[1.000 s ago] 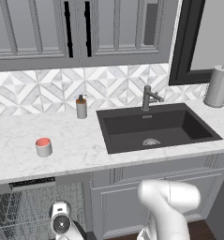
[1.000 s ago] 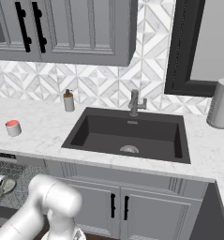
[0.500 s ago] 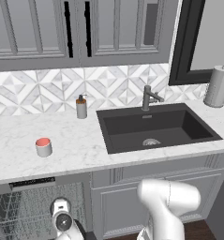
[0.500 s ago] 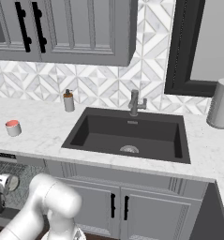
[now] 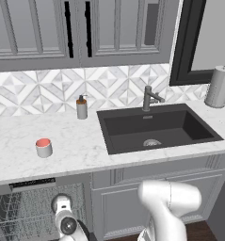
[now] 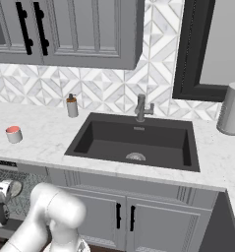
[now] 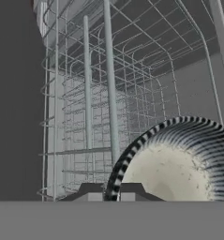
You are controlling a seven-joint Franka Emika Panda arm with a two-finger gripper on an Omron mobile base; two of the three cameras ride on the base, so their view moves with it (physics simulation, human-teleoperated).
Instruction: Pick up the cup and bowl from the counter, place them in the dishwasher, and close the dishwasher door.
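Bowl [image 7: 179, 161] clamped by its rim between the two fingertips of the hand [image 7: 111, 191], speckled inside facing the camera, hanging directly in front of the dishwasher's wire rack [image 7: 108, 93]. Rack lies straight ahead along the hand's line, tines running away from the bowl; likely next a short push forward and a release. Arm folded low: wrist [image 5: 66, 221] down below table [image 5: 76, 146] level before the open dishwasher [image 5: 34, 212], elbow [image 5: 172, 200] bulging near the sink cabinet. Cup [image 5: 44, 147] upright on the table, above the dishwasher and left of the sink [image 5: 156, 127], well apart from the hand.
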